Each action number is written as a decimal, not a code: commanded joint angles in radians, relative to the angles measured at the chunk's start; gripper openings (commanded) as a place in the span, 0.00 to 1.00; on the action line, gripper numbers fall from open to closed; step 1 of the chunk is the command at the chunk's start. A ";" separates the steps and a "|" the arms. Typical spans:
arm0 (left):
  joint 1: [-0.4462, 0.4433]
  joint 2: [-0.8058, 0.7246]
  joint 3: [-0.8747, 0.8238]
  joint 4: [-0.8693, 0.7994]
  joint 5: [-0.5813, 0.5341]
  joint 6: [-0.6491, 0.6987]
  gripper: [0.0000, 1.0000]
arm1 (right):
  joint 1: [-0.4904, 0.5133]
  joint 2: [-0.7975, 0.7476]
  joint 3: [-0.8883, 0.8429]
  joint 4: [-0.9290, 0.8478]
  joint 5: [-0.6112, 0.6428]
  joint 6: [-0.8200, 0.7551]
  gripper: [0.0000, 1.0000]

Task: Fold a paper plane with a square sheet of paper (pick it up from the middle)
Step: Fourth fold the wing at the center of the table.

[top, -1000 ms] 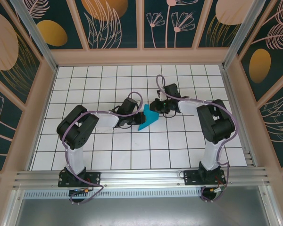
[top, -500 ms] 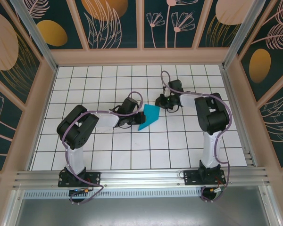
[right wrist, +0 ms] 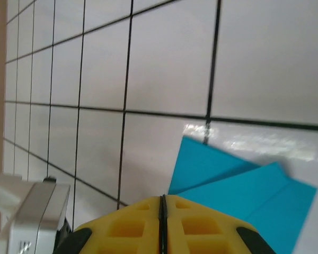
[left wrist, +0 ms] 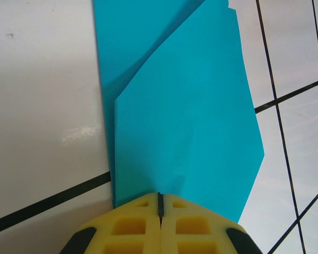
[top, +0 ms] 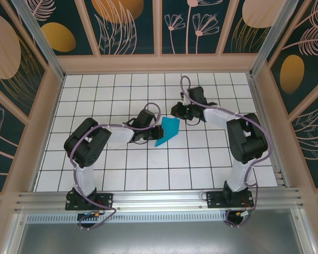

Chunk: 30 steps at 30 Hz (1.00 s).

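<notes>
Near the middle of the top view, your left pincer (top: 152, 133) presses down on the left edge of the folded blue paper (top: 168, 129). Just past the paper, up and to the right, your right pincer (top: 176, 111) is slightly open with nothing in it, over the white tiles (top: 122, 95).

Teal-blue sheet of paper (top: 169, 129); white table (top: 95, 100) with black grid lines; yellow-tipped left gripper (left wrist: 160, 203) and right gripper (right wrist: 162, 203).

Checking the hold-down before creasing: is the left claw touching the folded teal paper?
Touching. Left wrist view: the shut left claw sits on the folded teal paper at its near edge, no gap.
</notes>
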 commanded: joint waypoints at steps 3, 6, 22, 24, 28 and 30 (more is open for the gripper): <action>0.005 0.058 -0.026 -0.098 -0.057 -0.004 0.00 | 0.039 0.041 -0.085 0.052 -0.068 0.057 0.08; 0.005 0.057 -0.030 -0.084 -0.048 -0.005 0.00 | 0.042 0.076 -0.097 0.080 -0.098 0.065 0.06; 0.012 -0.051 -0.002 -0.014 0.075 -0.018 0.18 | 0.037 0.176 -0.088 0.044 -0.071 -0.031 0.05; 0.014 -0.049 -0.010 0.005 0.105 -0.047 0.19 | 0.036 0.181 -0.084 0.041 -0.074 -0.035 0.05; 0.016 -0.051 -0.047 0.025 0.151 -0.088 0.20 | 0.034 0.186 -0.090 0.046 -0.079 -0.038 0.05; 0.017 -0.061 -0.075 0.050 0.177 -0.114 0.20 | 0.034 0.185 -0.090 0.050 -0.082 -0.039 0.05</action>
